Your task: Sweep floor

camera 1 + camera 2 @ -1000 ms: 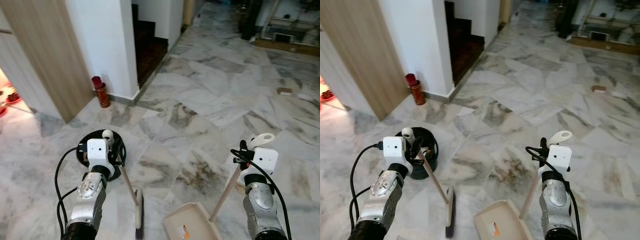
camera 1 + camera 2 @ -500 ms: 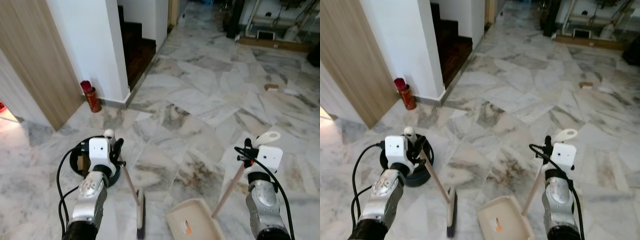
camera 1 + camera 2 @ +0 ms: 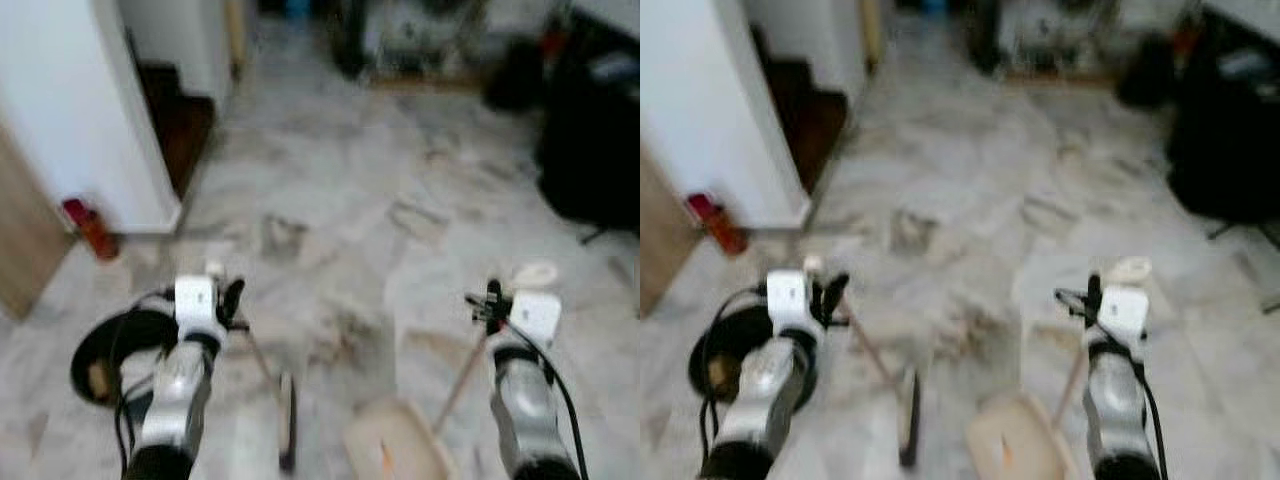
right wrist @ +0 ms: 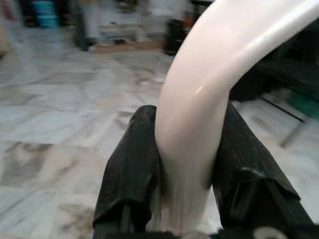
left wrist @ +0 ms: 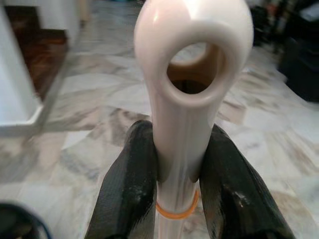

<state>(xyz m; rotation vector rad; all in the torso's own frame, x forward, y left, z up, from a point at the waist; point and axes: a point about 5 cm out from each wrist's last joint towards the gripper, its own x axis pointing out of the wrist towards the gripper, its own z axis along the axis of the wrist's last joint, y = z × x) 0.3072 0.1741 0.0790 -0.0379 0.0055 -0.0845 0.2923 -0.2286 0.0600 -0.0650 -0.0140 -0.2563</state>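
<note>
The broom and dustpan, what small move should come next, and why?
Probably pause until the view steadies: it is blurred. The left gripper clamps the broom and the right gripper the dustpan; both heads sit near the marble floor.

Both head views are smeared by motion blur. The dark shapes at the far right and the clutter along the far wall are too soft to identify. The dustpan is cut off by the bottom edge, and its orange mark is unreadable. The broom head is a dark streak. The black round object sits partly hidden behind the left arm. In the left wrist view, the broom handle runs out of frame below.
</note>
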